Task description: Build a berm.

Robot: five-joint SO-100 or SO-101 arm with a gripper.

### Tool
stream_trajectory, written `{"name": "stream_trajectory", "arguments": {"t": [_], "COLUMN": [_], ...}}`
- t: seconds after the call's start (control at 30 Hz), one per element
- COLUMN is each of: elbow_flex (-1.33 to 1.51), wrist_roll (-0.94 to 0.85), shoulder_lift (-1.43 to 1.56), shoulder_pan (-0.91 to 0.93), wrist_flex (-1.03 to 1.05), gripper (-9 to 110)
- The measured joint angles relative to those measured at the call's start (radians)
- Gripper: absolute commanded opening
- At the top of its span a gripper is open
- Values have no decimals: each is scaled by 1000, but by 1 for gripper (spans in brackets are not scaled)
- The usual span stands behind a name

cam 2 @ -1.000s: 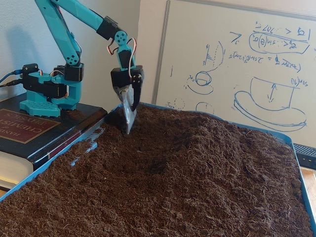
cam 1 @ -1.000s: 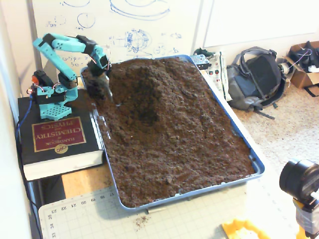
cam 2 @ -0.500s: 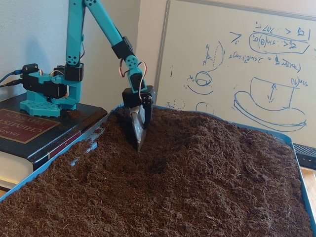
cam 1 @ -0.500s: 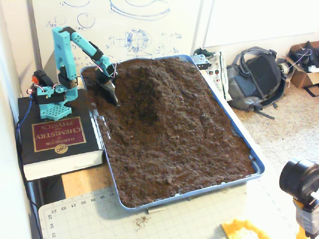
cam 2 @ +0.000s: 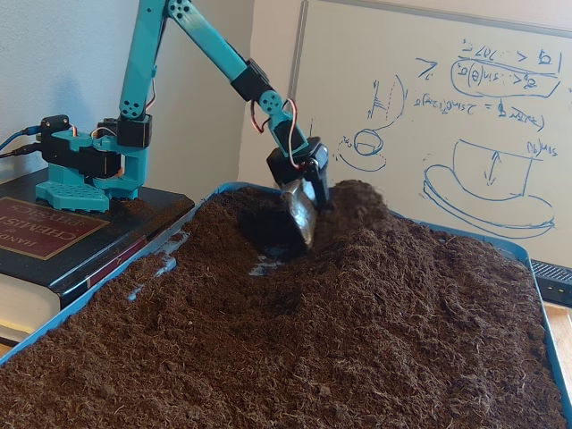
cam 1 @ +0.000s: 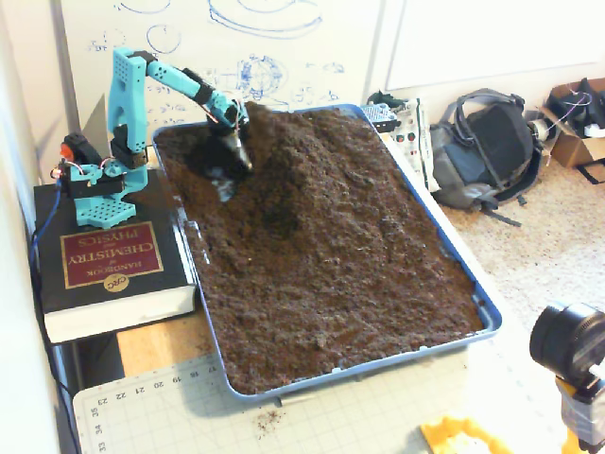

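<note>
1. Nearest me, a green cutting mat [cam 1: 189, 407] printed with ruler numbers.
2. A thick black book [cam 1: 109, 260] titled "HANDBOOK of CHEMISTRY and PHYSICS" carries my teal arm [cam 1: 128, 90].
3. The blue tray [cam 1: 487, 317] holds the berm of dark-brown crumbly soil [cam 1: 288, 156], humped at its far end.
4. My gripper [cam 2: 306, 223] presses against the berm's side; I cannot tell whether its fingers are parted.
5. Behind, a whiteboard [cam 2: 429, 116] bears blue sketches.

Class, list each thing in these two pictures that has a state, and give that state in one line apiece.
Berm: heaped, humped above the level soil.
Tool: tip pressed against the mound's side; open or shut unclear.
Tray: filled with soil; bare floor showing in a scraped patch beside the tool.
Book: closed, lying flat under the arm's base.
Backpack: slumped on the floor.
Whiteboard: covered in blue sketches.
</note>
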Motion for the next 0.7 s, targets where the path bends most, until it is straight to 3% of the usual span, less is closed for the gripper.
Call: {"name": "stream_trajectory", "arguments": {"t": [0.7], "elbow_flex": [-18], "wrist_roll": [0], "shoulder_lift": [184], "shoulder_pan": [138], "wrist_flex": [-14], "gripper": [0]}}
